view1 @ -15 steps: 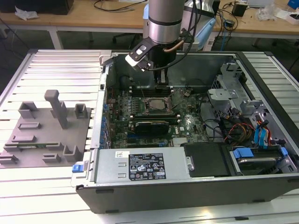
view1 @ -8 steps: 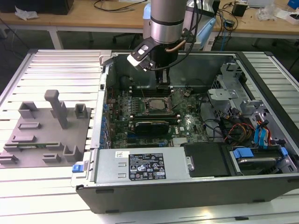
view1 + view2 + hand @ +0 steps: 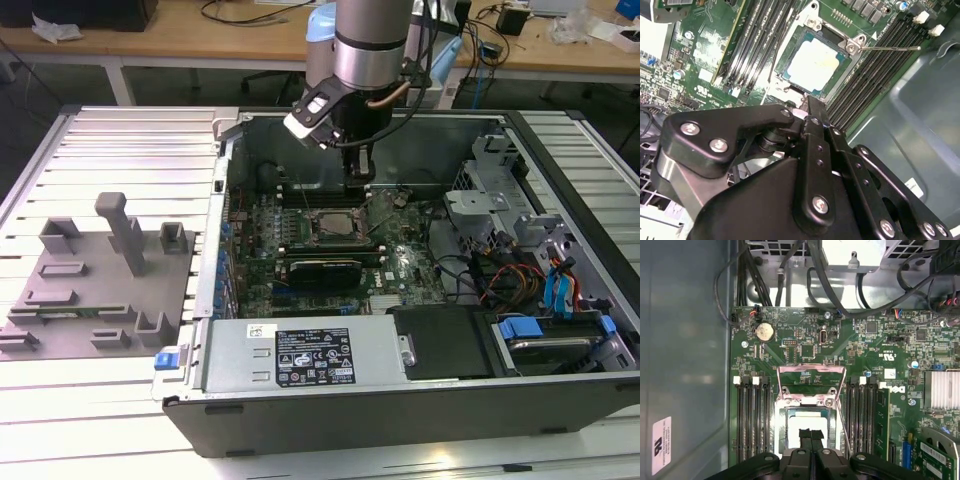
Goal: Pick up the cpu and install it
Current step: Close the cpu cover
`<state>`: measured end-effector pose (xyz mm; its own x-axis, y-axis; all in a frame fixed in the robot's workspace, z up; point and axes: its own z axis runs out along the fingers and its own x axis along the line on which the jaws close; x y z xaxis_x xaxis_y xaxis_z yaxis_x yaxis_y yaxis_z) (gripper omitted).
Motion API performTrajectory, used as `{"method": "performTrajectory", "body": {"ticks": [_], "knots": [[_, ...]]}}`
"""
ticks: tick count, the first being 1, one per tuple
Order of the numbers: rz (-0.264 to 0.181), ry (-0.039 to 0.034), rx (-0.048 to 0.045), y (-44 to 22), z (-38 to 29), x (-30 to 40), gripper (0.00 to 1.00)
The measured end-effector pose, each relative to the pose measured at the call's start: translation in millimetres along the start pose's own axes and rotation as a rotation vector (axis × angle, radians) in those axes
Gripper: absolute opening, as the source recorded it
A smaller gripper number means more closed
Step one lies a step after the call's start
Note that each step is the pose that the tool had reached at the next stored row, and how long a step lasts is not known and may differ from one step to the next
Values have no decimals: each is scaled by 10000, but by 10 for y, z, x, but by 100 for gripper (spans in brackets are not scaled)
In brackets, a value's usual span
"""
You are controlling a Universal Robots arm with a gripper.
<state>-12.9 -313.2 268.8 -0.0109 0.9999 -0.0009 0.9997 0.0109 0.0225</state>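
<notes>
jaws pressed together over cpu (image 3: 812,65) seated in socket (image 3: 785,401), case (image 3: 400,405) on slatted table (image 3: 120,150).

Robotics lab: opened computer case (image 3: 400,420), cabled workbenches (image 3: 150,45) behind.

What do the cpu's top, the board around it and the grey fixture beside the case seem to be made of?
The cpu: probably metal, pale satin top with a soft glare. The board: likely glossy green laminate, carrying soldered parts. The grey fixture: looks like matt plastic, uniform and dull.
</notes>
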Motion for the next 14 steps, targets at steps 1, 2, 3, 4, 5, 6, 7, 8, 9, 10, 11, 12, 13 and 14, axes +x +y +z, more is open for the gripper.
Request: {"method": "performTrajectory", "body": {"ticks": [1,2,3,4,5,6,7,8,9,10,11,12,13,14], "knots": [[0,2,-1,0,0,0,11],[0,3,-1,0,0,0,11],[0,2,-1,1,0,0,11],[-3,2,0,5,0,0,11],[-2,2,0,11,0,0,11],[0,0,1,20,-1,-1,11],[-1,0,0,84,1,-1,11],[-1,1,0,105,1,-1,11],[0,0,0,122,2,-2,11],[0,0,0,142,2,-2,11],[0,0,0,164,3,-2,11],[0,0,0,178,3,-2,11],[-1,-1,0,205,3,-2,11],[0,0,0,236,4,-2,11]]}}
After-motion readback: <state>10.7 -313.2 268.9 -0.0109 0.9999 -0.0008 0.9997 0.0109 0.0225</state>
